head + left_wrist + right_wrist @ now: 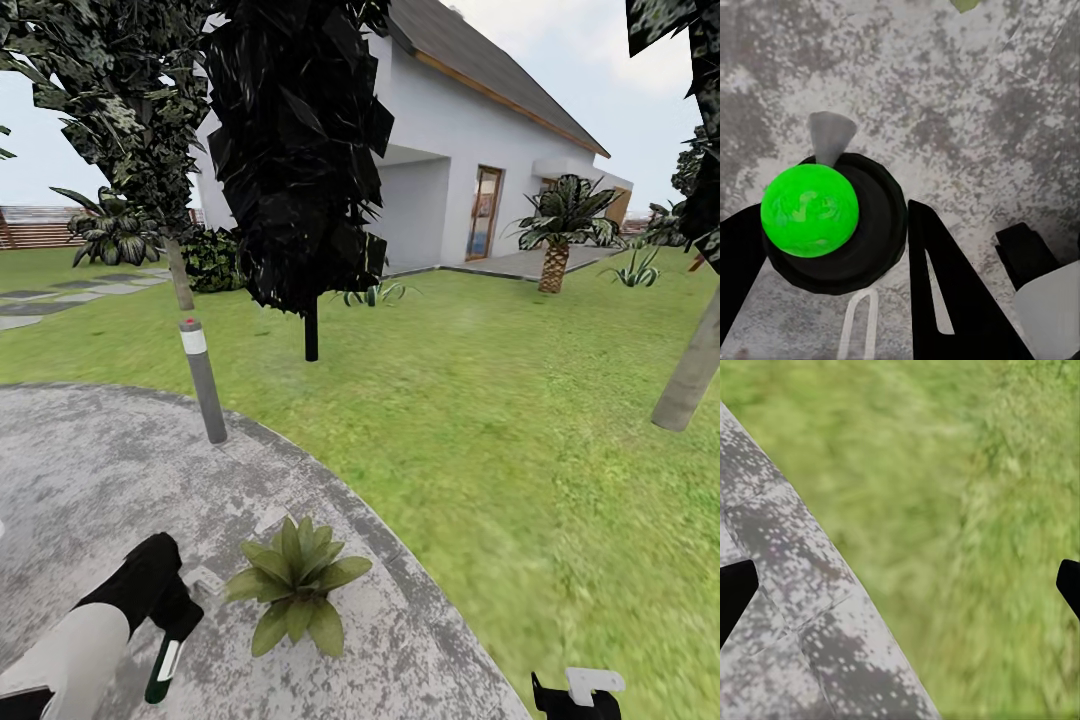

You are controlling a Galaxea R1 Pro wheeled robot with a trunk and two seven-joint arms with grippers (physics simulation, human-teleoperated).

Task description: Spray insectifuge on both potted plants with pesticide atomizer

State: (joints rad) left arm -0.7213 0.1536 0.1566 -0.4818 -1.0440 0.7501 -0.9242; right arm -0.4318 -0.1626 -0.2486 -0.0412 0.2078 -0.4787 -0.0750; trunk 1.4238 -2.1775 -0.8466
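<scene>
Head view: left hand grips the slim dark-green pesticide atomizer, long axis pointing down, just beside 1 green-leaved potted plant on the paved circle; right hand spread, empty.

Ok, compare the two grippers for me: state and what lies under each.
The left gripper is shut on the pesticide atomizer, while the right gripper is open and holds nothing. The left one hangs over the paved circle beside the potted plant; the right one straddles the paving's edge and the lawn. Both have black fingers.
</scene>
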